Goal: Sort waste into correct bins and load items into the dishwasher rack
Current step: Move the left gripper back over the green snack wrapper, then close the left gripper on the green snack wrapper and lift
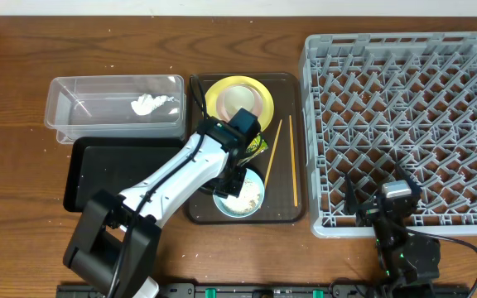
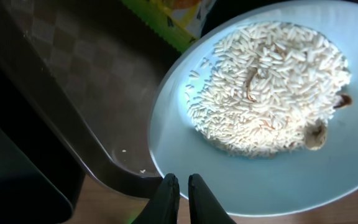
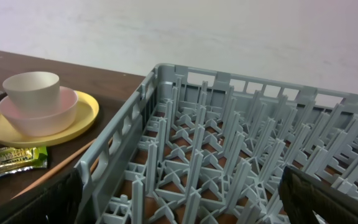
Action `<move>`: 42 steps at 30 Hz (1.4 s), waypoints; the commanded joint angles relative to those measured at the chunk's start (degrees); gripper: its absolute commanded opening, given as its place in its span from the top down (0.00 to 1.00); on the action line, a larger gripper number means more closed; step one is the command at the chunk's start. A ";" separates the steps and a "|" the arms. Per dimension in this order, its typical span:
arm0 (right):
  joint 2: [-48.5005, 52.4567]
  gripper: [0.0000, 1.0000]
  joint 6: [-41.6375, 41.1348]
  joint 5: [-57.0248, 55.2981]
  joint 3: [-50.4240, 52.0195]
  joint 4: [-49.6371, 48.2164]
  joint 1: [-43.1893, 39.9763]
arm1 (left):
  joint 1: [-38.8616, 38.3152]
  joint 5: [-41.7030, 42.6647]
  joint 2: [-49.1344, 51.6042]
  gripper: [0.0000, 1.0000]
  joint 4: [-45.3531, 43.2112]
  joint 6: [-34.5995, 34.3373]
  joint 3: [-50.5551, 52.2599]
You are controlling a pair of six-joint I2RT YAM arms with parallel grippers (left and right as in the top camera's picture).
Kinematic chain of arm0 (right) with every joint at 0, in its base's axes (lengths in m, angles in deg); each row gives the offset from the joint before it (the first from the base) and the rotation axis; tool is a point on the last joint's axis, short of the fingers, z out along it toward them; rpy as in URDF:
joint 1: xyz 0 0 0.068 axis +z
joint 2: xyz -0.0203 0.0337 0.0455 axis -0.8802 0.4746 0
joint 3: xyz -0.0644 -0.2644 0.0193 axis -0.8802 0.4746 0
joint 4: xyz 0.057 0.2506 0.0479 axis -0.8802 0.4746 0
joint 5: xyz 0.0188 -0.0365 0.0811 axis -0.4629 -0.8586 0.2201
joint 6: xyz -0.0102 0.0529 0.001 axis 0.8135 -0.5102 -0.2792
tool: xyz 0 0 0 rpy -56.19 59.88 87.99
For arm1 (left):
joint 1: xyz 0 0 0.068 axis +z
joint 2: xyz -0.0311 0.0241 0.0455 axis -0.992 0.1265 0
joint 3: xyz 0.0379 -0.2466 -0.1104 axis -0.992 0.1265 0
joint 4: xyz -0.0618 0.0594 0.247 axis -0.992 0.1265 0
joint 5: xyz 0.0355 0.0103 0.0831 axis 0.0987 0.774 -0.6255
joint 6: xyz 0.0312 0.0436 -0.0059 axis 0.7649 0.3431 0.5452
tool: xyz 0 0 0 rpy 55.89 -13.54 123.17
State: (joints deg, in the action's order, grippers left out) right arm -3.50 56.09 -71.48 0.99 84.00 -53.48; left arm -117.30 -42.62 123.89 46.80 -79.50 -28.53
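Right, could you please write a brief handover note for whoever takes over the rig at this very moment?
Left claw: fingers nearly together at the left rim of the light blue bowl; grip unclear.
Right claw: open, empty, at the front edge of the dishwasher rack.
Done: tissue lies in the clear tub.
Left: rice in the blue bowl and snack wrapper need binning; black tray is unused.
Yellow plate, pink bowl, cup and chopsticks sit on the brown tray; the rack holds no dishes.
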 commanded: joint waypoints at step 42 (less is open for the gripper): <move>-0.31 0.01 0.57 -0.15 0.07 0.22 0.46 | -0.50 -3.43 -9.79 0.56 -6.38 -2.43 -4.96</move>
State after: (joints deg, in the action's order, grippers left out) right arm -3.50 56.09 -71.45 0.99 84.00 -53.48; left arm -117.37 -49.29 113.57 42.58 -83.74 -33.39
